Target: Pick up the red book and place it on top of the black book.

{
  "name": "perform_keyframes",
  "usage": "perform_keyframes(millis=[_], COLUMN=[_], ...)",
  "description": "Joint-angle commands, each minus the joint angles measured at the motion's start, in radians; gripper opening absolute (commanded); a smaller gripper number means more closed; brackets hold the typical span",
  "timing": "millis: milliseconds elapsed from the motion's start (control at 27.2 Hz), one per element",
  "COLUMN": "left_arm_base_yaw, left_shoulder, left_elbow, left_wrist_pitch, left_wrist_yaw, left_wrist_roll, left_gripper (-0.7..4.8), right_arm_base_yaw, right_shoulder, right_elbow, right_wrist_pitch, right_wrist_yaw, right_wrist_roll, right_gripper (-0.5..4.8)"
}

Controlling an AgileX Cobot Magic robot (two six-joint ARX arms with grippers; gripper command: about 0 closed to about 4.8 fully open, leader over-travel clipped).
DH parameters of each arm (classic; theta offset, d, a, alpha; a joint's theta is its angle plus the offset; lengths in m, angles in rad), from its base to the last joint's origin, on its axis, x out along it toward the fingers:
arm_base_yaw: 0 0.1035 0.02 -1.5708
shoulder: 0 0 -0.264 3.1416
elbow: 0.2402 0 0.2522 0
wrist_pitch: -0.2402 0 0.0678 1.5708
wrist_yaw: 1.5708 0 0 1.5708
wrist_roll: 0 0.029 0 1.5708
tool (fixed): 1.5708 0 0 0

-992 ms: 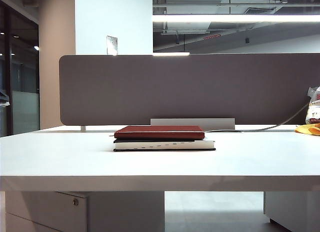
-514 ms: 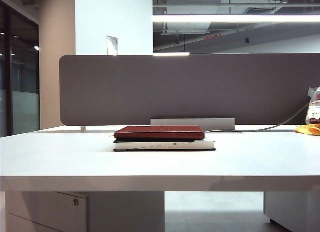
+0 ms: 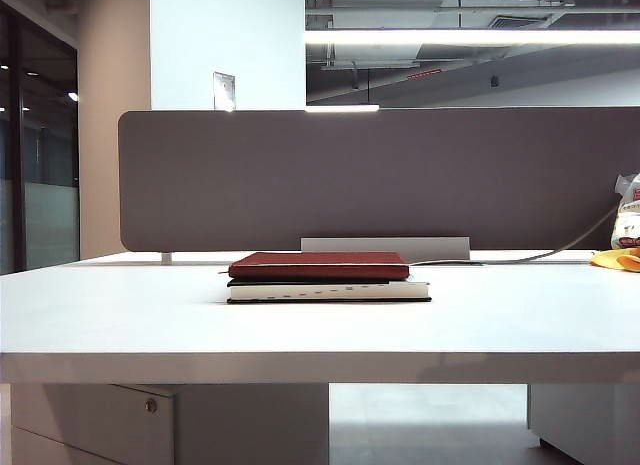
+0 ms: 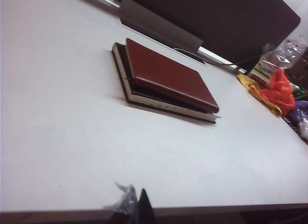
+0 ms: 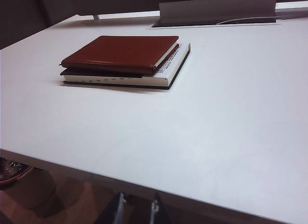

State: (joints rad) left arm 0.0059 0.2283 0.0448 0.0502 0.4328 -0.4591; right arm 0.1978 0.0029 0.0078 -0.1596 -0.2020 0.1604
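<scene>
On the white table (image 3: 120, 320) the red book (image 3: 319, 264) lies flat on top of the black book (image 3: 330, 291), near the grey partition (image 3: 380, 175). The black book sticks out a little from under it on the front side, with its white pages showing. My left claw (image 4: 136, 205) is at the near edge of the table, well apart from the books, with the fingers pressed together and holding nothing. My right claw (image 5: 135, 209) is higher than the table edge, its fingers a little apart and empty. Some coloured cloths (image 4: 276, 91) lie at the far right.
</scene>
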Motion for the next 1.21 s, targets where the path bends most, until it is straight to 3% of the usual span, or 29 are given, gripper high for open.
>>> perform_keyframes(millis=[37, 294, 661, 1213], left_arm_base_yaw=[-0.001, -0.001, -0.001, -0.002], left_shoulder=[-0.06, -0.226, -0.225, -0.225], left_elbow=[0.001, 0.0, 0.001, -0.004], left_wrist_pitch=[-0.069, -0.216, -0.225, -0.288], left_wrist_yaw=[-0.014, -0.076, -0.084, -0.318], left_wrist_roll=[0.036, 0.039, 0.065, 0.201], left_gripper=[-0.06, -0.06, -0.06, -0.06], right_arm_base_yaw=[0.0, 0.0, 0.001, 0.001], right_shoulder=[0.0, 0.0, 0.0, 0.0], right_elbow=[-0.003, -0.003, -0.003, -0.003], right_wrist_pitch=[0.006, 0.006, 0.006, 0.006], right_wrist_yaw=[-0.002, -0.002, -0.003, -0.002], right_wrist_roll=[0.002, 0.002, 0.002, 0.002], right_gripper=[0.81, 0.81, 0.81, 0.81])
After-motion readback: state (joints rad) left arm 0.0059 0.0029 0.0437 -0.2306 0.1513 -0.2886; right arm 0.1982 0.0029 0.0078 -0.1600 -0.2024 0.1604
